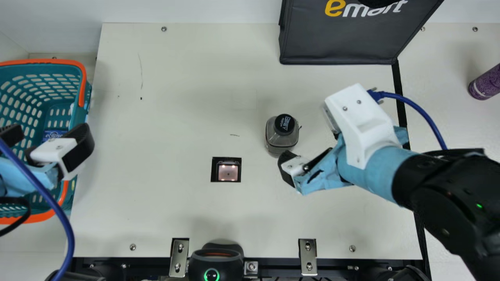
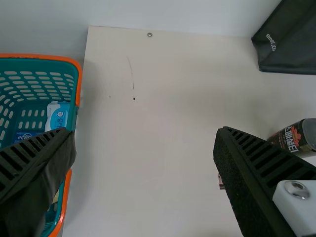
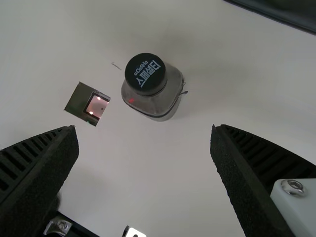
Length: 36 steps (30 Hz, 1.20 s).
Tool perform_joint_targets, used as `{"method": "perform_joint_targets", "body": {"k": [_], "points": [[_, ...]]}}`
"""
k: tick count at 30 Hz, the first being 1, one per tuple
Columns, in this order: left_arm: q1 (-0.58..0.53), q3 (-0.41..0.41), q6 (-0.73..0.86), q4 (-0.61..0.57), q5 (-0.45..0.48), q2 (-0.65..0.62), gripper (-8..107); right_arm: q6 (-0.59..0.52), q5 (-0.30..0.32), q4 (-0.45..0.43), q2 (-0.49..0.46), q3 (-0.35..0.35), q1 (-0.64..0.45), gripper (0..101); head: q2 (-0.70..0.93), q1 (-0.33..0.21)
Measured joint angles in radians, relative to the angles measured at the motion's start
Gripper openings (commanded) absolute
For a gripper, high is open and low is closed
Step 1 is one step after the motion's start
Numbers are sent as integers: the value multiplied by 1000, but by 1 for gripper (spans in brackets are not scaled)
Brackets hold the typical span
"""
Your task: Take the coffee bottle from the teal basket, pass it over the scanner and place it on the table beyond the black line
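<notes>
The coffee bottle (image 1: pixel 278 140), clear with a black cap, stands upright on the table, right of the scanner window (image 1: pixel 227 169). My right gripper (image 1: pixel 310 136) is open close to the bottle's right side; in the right wrist view the bottle (image 3: pixel 155 98) stands ahead of the open gripper (image 3: pixel 144 136), not between its fingers. My left gripper (image 1: pixel 50 136) is over the right side of the teal basket (image 1: pixel 58 72), open and holding nothing; in the left wrist view are the gripper (image 2: pixel 145 138), the basket (image 2: pixel 39 61) and the bottle (image 2: pixel 291 140).
A black line (image 1: pixel 398 89) runs along the table's right part. Past it lies a purple can (image 1: pixel 484 84). A dark bag (image 1: pixel 340 43) stands at the back, and a black scanner device (image 1: pixel 216 261) sits at the front edge. Small packages (image 2: pixel 57 116) are in the basket.
</notes>
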Motion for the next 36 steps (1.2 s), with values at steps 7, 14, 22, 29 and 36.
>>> {"method": "perform_joint_targets", "body": {"k": [7, 14, 22, 29, 36], "points": [[0, 0, 0, 0, 0, 0, 90, 111, -60, -53, 55, 19, 37, 95, 0, 0], [0, 0, 0, 0, 0, 0, 90, 230, -136, -124, 112, 38, 78, 95, 0, 0], [0, 0, 0, 0, 0, 0, 90, 360, -196, -220, 181, 39, 136, 95, 0, 0], [0, 0, 0, 0, 0, 0, 90, 455, -224, -296, 232, 37, 167, 95, 0, 0], [0, 0, 0, 0, 0, 0, 90, 520, -231, -352, 262, 36, 184, 55, 0, 0]]}}
